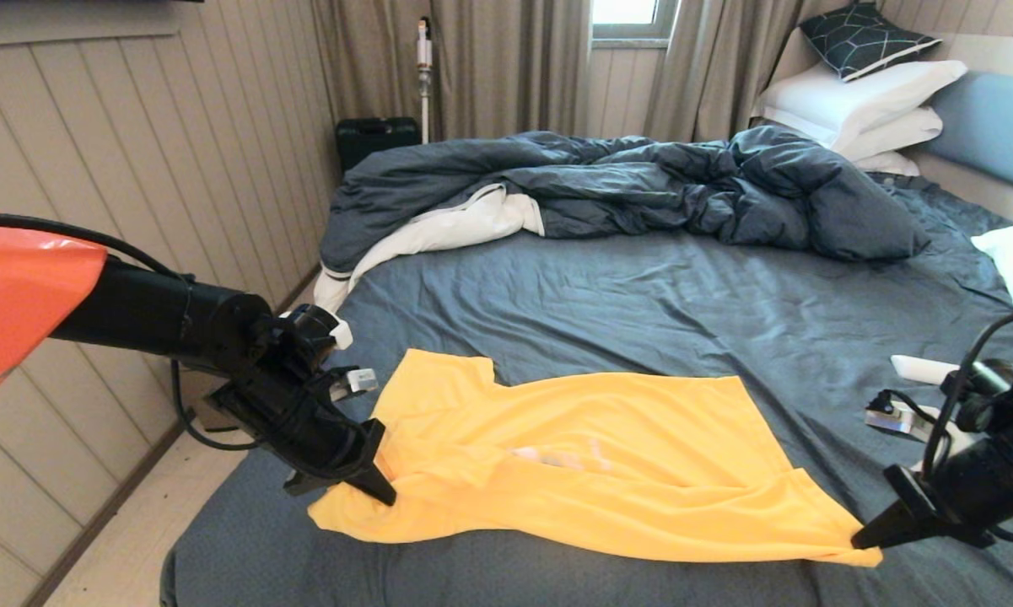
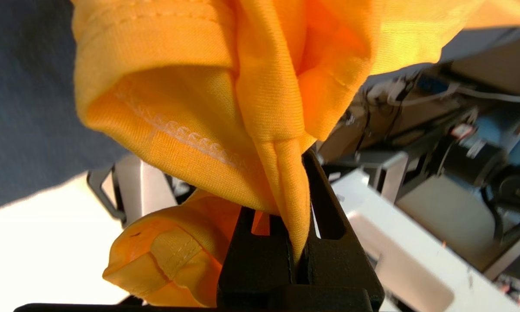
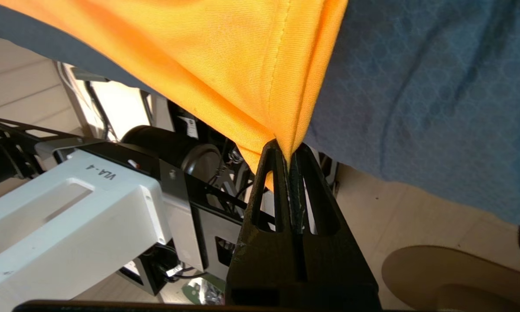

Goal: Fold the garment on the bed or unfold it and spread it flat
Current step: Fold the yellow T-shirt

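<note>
Yellow short-sleeved cotton T-shirt [image 1: 590,459] lies spread across the near part of the large bed with the slate-blue sheet [image 1: 641,295], its print showing faintly through the cloth. Left gripper [image 1: 379,489] has its jaws clamped tight on the shirt's near left corner, by a sleeve hem. Right gripper [image 1: 864,535] pinches the near right corner the same way. Rumpled dark-blue duvet [image 1: 641,185] is heaped farther back, white pillows [image 1: 860,105] beside the headboard.

A home bedroom: a double bed [image 1: 641,295] with rumpled duvet [image 1: 641,185], stacked pillows [image 1: 860,101], and curtained window [image 1: 628,13].
</note>
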